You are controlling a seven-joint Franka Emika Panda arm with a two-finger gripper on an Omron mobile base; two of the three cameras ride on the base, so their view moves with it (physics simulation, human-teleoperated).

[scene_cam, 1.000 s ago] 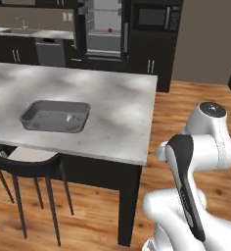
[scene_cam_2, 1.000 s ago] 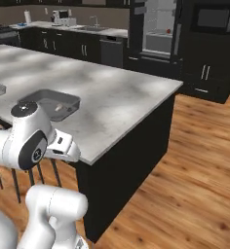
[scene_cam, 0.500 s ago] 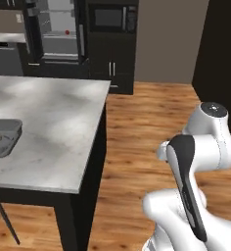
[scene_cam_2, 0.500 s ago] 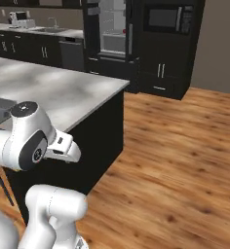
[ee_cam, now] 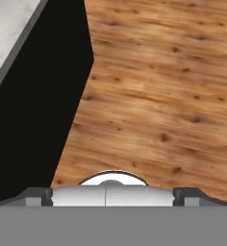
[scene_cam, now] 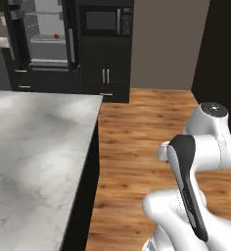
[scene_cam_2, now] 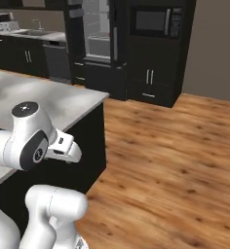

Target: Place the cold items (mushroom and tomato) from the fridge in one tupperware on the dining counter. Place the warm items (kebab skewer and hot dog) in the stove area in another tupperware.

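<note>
Counter (scene_cam: pixel 34 147) corner juts toward the fridge (scene_cam: pixel 44 44), its square edge ending just short of open wood floor (scene_cam_2: pixel 175 160) that runs wide and bare past the corner. Beyond the counter, the fridge stands with its door open, a small red thing, likely the tomato (scene_cam: pixel 56 36), on a lit shelf inside. Beside the counter's dark side panel, the pincer (ee_cam: pixel 113 194) points down at the floor, fingertips spread wide apart, holding nothing.

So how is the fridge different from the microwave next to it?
The fridge stands open, pale and lit inside, with a small red thing on a shelf; the microwave is shut and dark. The fridge is taller, the microwave small and set high. Both sit in the black cabinets.
</note>
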